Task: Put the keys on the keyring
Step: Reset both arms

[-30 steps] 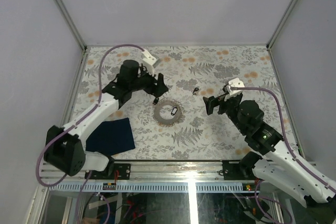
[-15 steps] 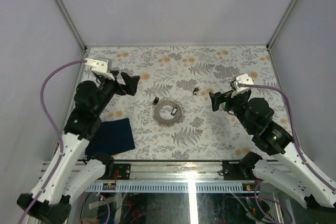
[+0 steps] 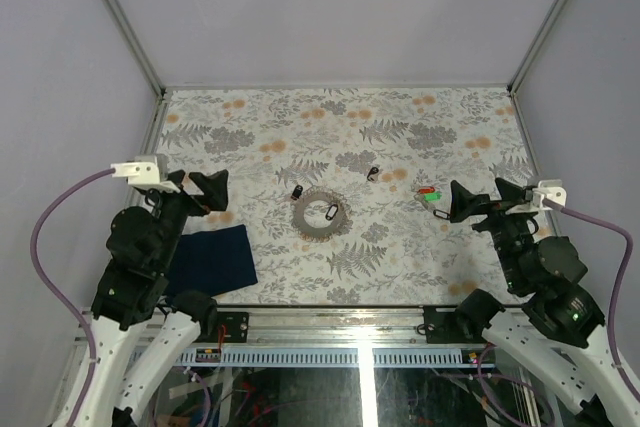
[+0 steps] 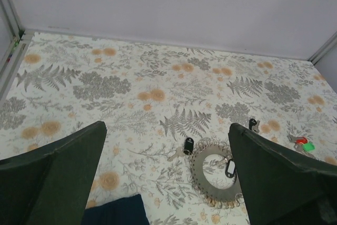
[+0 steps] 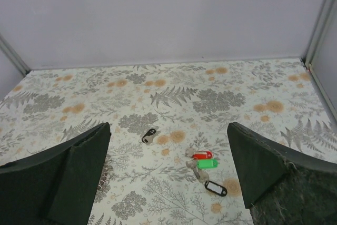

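Two grippers spread, empty: left gripper (image 3: 211, 195) at 9 o'clock of keyring (image 3: 320, 213), right gripper (image 3: 453, 203) at 3. Probably parked wide to keep the scattered keys (image 3: 298, 192) unobstructed.

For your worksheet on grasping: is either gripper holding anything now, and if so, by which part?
Nothing is held. The left gripper and right gripper are both open and empty.
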Robot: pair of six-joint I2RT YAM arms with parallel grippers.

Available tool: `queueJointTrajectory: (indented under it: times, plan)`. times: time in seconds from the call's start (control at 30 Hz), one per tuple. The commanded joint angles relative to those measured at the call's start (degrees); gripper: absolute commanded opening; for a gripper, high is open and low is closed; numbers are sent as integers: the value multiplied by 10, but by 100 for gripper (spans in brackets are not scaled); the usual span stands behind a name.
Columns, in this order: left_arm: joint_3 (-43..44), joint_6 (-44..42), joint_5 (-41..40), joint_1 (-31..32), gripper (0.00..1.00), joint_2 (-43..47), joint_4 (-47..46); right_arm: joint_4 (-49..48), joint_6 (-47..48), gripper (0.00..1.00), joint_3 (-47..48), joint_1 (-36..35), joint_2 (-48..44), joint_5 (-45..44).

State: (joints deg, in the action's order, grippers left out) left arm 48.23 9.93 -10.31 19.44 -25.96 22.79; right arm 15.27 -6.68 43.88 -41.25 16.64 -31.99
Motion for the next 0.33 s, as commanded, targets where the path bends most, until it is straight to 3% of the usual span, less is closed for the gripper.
queueJointTrajectory:
  times: [0.0, 0.3]
  plan:
    - [-34, 34, -30, -4, 100, 45, 23, 25, -32, 99, -12, 0, -21, -56]
    - [-48, 56, -40, -4, 100, 67, 52, 41, -40, 99, -23, -1, -20, -59]
